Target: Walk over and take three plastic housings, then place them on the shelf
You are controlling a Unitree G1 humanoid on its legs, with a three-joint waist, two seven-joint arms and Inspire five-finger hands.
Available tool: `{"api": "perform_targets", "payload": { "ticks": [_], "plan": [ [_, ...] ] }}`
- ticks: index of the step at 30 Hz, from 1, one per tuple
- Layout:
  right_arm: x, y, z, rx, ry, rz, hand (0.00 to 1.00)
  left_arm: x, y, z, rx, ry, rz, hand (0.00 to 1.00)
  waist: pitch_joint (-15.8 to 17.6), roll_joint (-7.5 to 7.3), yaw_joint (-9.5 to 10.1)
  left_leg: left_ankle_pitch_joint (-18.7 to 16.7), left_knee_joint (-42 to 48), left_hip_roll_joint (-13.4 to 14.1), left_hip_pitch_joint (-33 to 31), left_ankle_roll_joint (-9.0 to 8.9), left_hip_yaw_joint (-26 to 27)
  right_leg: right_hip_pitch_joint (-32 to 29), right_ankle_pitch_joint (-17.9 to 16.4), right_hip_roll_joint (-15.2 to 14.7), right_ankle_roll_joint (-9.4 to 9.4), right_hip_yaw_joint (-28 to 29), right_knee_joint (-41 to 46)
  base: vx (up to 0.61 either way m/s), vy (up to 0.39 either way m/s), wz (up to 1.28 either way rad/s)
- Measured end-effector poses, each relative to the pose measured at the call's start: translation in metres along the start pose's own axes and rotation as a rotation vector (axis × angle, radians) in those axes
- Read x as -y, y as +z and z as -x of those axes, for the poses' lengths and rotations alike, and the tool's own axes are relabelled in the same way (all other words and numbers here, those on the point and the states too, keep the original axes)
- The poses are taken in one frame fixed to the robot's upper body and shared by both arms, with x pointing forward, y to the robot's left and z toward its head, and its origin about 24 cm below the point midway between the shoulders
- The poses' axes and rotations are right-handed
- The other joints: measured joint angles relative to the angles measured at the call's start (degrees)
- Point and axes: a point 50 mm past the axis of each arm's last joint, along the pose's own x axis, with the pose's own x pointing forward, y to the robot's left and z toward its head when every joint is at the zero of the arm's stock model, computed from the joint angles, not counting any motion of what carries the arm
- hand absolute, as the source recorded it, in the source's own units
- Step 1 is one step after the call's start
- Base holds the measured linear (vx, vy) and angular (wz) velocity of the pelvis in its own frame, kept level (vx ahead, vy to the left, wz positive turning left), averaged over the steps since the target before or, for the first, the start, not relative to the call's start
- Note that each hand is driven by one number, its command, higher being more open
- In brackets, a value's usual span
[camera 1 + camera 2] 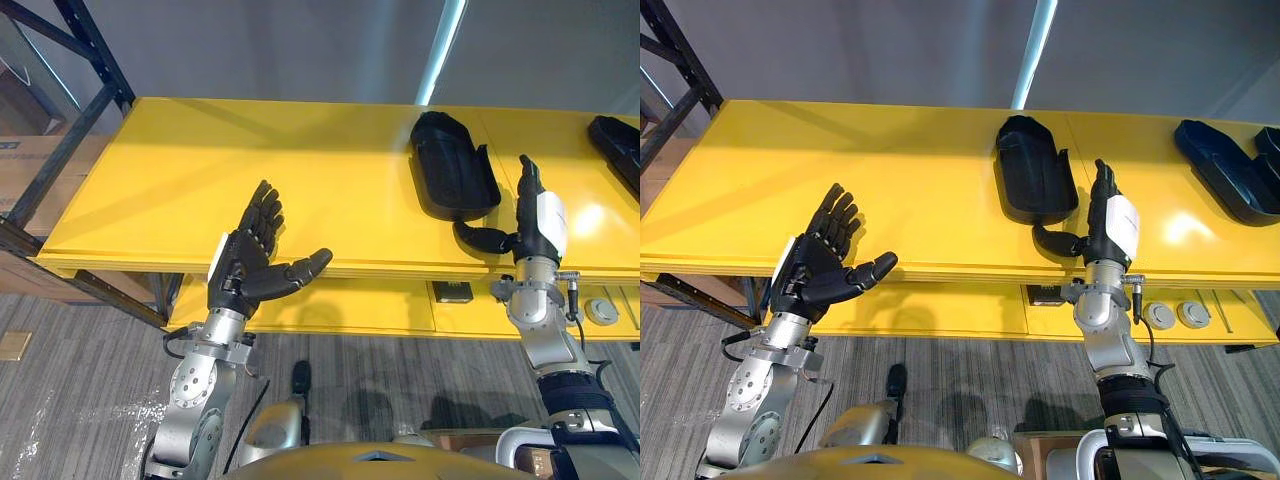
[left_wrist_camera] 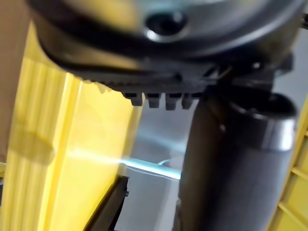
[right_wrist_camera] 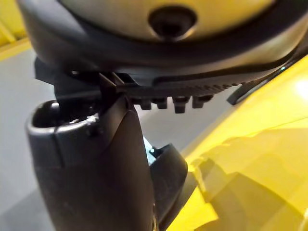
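Observation:
A black plastic housing (image 1: 452, 165) lies on the yellow shelf top (image 1: 250, 170), right of the middle. My right hand (image 1: 1105, 225) stands open just beside its near right corner, fingers straight up and thumb (image 3: 91, 163) pointing toward the housing's near end (image 3: 168, 178); nothing is held. Two more black housings (image 1: 1225, 165) lie at the shelf's far right. My left hand (image 1: 250, 255) hovers open at the shelf's front edge, well left of the housing, palm facing inward and holding nothing. Its thumb (image 2: 231, 163) stands out over the yellow surface.
A black metal rack frame (image 1: 70, 120) and a cardboard box (image 1: 40, 160) stand at the left. On a lower yellow shelf (image 1: 940, 310) lie two round silver parts (image 1: 1160, 315) and a small dark item (image 1: 452, 292). A grey wall backs the shelf.

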Motion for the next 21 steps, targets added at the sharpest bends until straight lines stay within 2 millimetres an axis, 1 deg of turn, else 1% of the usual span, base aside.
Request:
{"api": "perform_targets", "payload": {
  "ticks": [9,14,17,19,20,21],
  "plan": [
    [0.001,-0.001,0.000,-0.012,-0.005,-0.019,1.00,0.001,0.000,0.000,-0.003,-0.023,-0.004,1.00,-0.07,0.35,-0.08,0.09,0.00,-0.30,0.07,-0.09,-1.09,0.75,-0.19,0.01,0.07,-1.04,-0.05,0.00,-0.039,0.06],
    [0.001,-0.002,0.001,-0.016,-0.013,-0.023,1.00,0.000,-0.001,0.001,-0.008,-0.012,-0.006,1.00,-0.13,0.89,-0.07,0.07,0.00,-0.45,0.07,-0.08,-1.16,0.83,-0.23,0.02,0.10,-1.13,-0.22,0.00,-0.016,0.01],
    [-0.002,0.000,0.014,-0.031,-0.060,-0.087,1.00,-0.005,0.000,0.007,0.022,0.042,-0.004,1.00,-0.31,1.22,-0.11,-0.03,0.00,-0.64,-0.18,0.01,-0.83,0.85,-0.37,0.29,0.37,-1.15,-1.09,0.00,-0.011,0.00],
    [-0.004,0.003,0.031,-0.019,-0.092,-0.138,1.00,-0.011,0.008,0.013,0.113,0.118,-0.020,1.00,-0.33,1.30,0.00,-0.25,0.00,-0.63,-0.22,0.15,-0.50,0.91,-0.35,0.25,0.39,-1.12,-1.23,0.04,-0.054,-0.01],
    [-0.004,0.008,0.039,0.001,-0.112,-0.167,1.00,-0.017,0.016,0.016,0.182,0.179,-0.042,1.00,-0.35,1.34,0.00,-0.36,0.00,-0.66,-0.22,0.24,-0.36,0.93,-0.27,0.15,0.33,-1.10,-1.26,0.05,-0.054,-0.02],
    [-0.004,0.011,0.042,0.017,-0.120,-0.187,1.00,-0.020,0.021,0.017,0.218,0.214,-0.058,1.00,-0.36,1.35,-0.01,-0.40,0.01,-0.66,-0.20,0.26,-0.30,0.94,-0.28,0.07,0.36,-1.09,-1.25,0.06,-0.052,-0.03]
  ]
}}
